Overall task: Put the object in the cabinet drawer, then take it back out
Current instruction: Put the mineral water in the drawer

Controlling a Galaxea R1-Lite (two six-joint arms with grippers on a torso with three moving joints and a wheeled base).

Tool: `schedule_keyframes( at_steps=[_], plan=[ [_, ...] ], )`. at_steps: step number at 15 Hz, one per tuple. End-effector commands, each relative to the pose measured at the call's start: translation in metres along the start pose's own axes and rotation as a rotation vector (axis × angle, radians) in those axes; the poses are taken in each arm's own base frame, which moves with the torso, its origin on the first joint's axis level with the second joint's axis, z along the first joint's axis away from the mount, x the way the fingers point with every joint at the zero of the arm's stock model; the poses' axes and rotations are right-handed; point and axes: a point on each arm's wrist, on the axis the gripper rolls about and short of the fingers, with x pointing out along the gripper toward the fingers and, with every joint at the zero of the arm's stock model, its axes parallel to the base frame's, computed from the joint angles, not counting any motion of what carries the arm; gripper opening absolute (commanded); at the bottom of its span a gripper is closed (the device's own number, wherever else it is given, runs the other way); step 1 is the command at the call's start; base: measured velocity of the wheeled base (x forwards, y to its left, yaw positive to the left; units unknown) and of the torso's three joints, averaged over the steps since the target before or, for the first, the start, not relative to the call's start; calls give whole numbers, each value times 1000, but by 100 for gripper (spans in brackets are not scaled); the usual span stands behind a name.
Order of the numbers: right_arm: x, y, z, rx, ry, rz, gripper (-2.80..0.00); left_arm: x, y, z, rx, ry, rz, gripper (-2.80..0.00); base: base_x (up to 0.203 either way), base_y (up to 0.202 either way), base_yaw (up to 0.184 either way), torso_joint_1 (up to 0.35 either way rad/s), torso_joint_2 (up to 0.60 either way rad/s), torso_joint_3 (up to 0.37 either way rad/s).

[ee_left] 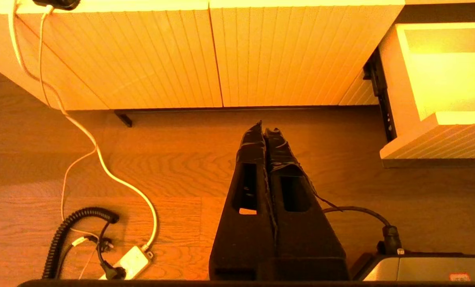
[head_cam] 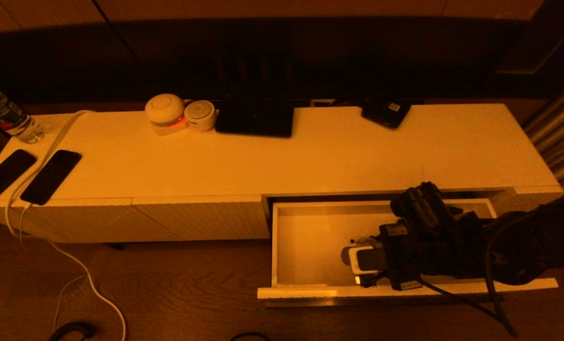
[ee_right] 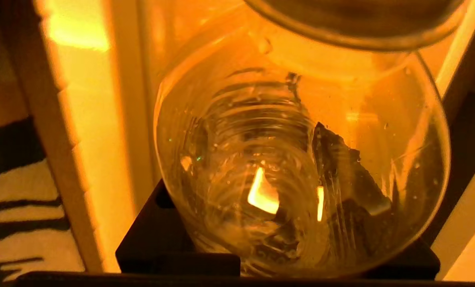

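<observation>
The cabinet drawer (head_cam: 310,290) stands pulled out at the right of the white cabinet, and its pale inside shows. My right gripper (head_cam: 364,260) reaches into it near the front wall, shut on a clear bottle (ee_right: 285,159) with a dark cap end (head_cam: 353,258). The bottle fills the right wrist view, and one dark finger (ee_right: 341,171) shows through it. Beside the bottle runs the drawer wall (ee_right: 81,119). My left gripper (ee_left: 264,129) hangs shut and holds nothing, above the wood floor in front of the slotless ribbed panels (ee_left: 161,56). The drawer corner (ee_left: 440,135) lies to its side.
On the cabinet top lie two dark phones (head_cam: 50,176), a water bottle (head_cam: 7,116), two round white devices (head_cam: 165,111), a black tablet (head_cam: 255,118) and a small black item (head_cam: 386,112). A white cable (ee_left: 101,159) runs to a power strip (ee_left: 129,263) on the floor.
</observation>
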Motion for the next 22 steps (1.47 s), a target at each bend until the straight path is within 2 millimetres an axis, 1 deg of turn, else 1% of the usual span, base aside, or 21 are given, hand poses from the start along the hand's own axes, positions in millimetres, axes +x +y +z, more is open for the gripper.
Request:
schedule_keyframes(
  at_steps=[1, 5, 6, 14, 16, 18, 20, 22],
  plan=[
    [7, 1, 3, -8, 2, 4, -280, 0, 0, 0, 0, 0, 0, -280, 0, 0, 0, 0, 0, 0],
    [12, -2, 10, -16, -12, -4, -280, 0, 0, 0, 0, 0, 0, -280, 0, 0, 0, 0, 0, 0],
    [12, -2, 11, -17, -15, -6, 0, 0, 0, 0, 0, 0, 0, -280, 0, 0, 0, 0, 0, 0],
    [13, -6, 13, -14, -23, -23, 0, 0, 0, 0, 0, 0, 0, -280, 0, 0, 0, 0, 0, 0],
    [17, -6, 17, -17, -33, -36, 0, 0, 0, 0, 0, 0, 0, -280, 0, 0, 0, 0, 0, 0],
    [15, -9, 21, 1, -45, -48, 0, 0, 0, 0, 0, 0, 0, -280, 0, 0, 0, 0, 0, 0],
    [5, -13, 25, 55, -68, -72, 0, 0, 0, 0, 0, 0, 0, -280, 0, 0, 0, 0, 0, 0],
    [-19, -21, 24, 67, -93, -124, 0, 0, 0, 0, 0, 0, 0, -280, 0, 0, 0, 0, 0, 0]
  ],
)
